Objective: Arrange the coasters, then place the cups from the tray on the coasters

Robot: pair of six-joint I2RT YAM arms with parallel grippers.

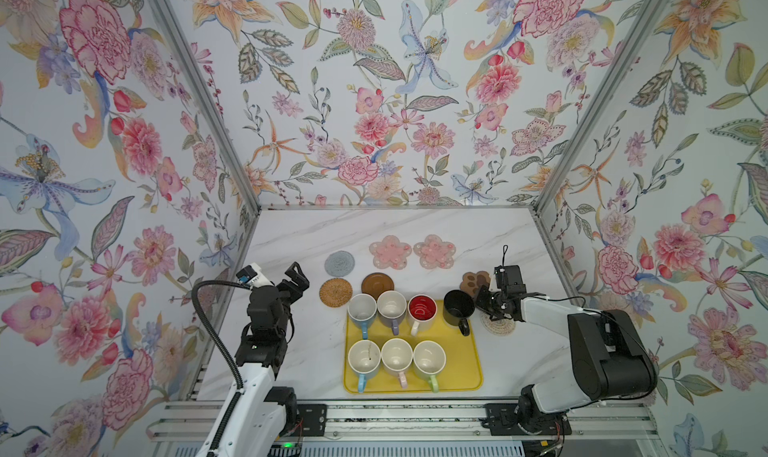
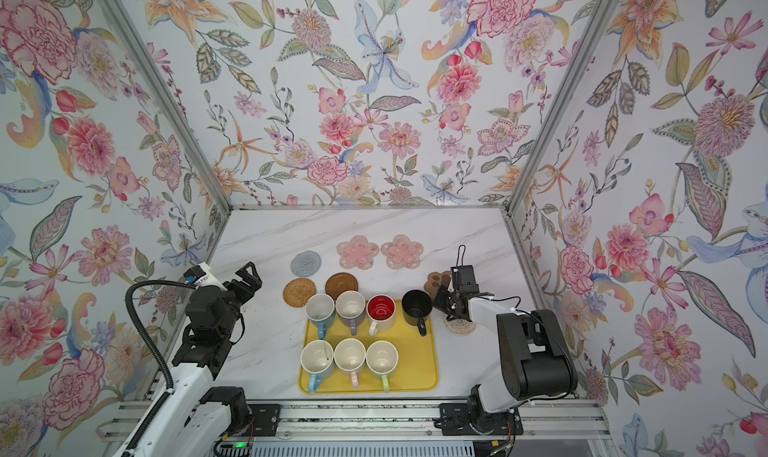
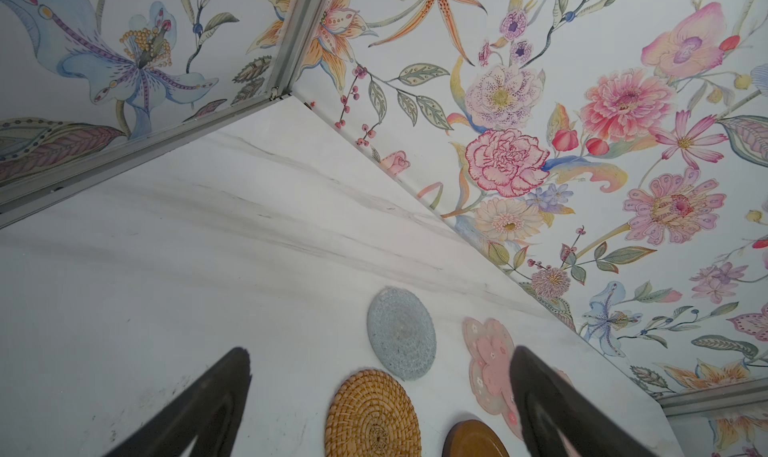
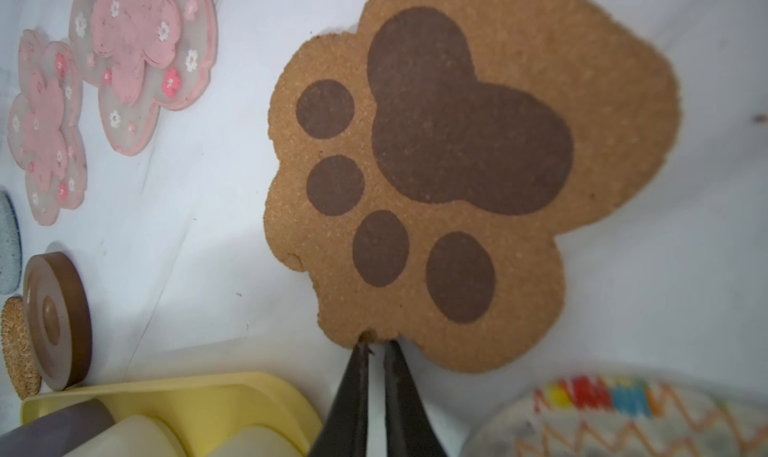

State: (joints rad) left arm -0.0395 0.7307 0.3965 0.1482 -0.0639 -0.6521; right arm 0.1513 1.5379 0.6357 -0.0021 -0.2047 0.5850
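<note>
Fingers point(image 4: 353, 392) of the right gripper point(image 4: 376, 344) pinch shut on the lobed edge of the paw coaster point(image 4: 457, 184), flat grainy cork with dark brown pads, near the yellow tray point(image 4: 208, 392). The left gripper point(image 3: 380, 351) gapes wide.

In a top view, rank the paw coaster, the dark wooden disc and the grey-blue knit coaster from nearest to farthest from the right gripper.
1. paw coaster: on the right, pinched at its edge by the right gripper.
2. dark wooden disc: toward the middle.
3. grey-blue knit coaster: farthest left, further back.
</note>
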